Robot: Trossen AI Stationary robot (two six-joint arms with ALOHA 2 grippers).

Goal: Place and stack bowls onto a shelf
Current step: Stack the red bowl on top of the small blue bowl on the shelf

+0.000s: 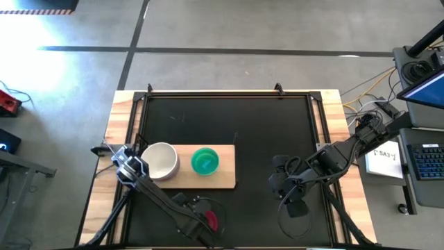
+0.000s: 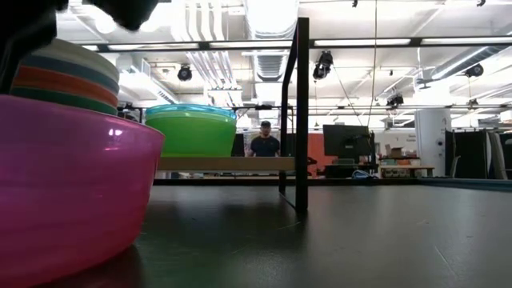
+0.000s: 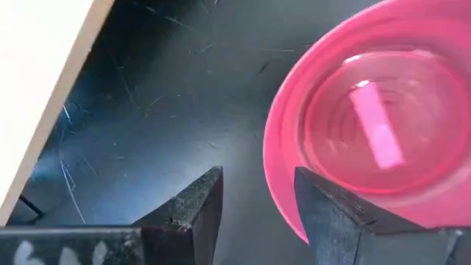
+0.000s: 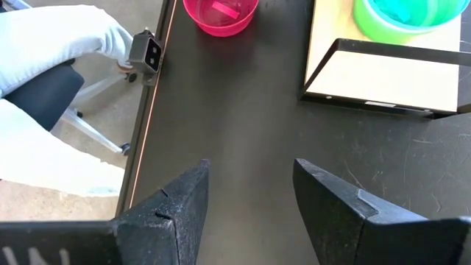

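Note:
A magenta bowl (image 3: pixel 368 132) stands upright on the black tabletop near its near edge, also in the high view (image 1: pixel 211 220) and large in the low view (image 2: pixel 72 184). My left gripper (image 3: pixel 257 177) is open above it, one finger outside the rim and one over it. The light wooden shelf (image 1: pixel 225 173) holds a stack with a white bowl on top (image 1: pixel 161 160) and a green bowl with a cyan one in it (image 1: pixel 205 160). My right gripper (image 4: pixel 252 168) is open and empty over the table's right half (image 1: pixel 277 182). My left gripper comes from above at the magenta bowl's rim (image 3: pixel 283 184) on the side toward the shelf. One finger (image 3: pixel 331 213) covers the rim and the other (image 3: pixel 191 213) stands outside over the table. I cannot tell whether either touches the bowl.
A black frame with thin uprights (image 2: pixel 302 112) surrounds the tabletop, and a black bracket (image 4: pixel 368 103) lies at the shelf's right end. In the low view the stack shows blue, red and dark green bands (image 2: pixel 68 76). Light clothing and a chair (image 4: pixel 51 81) are beyond the table's near edge.

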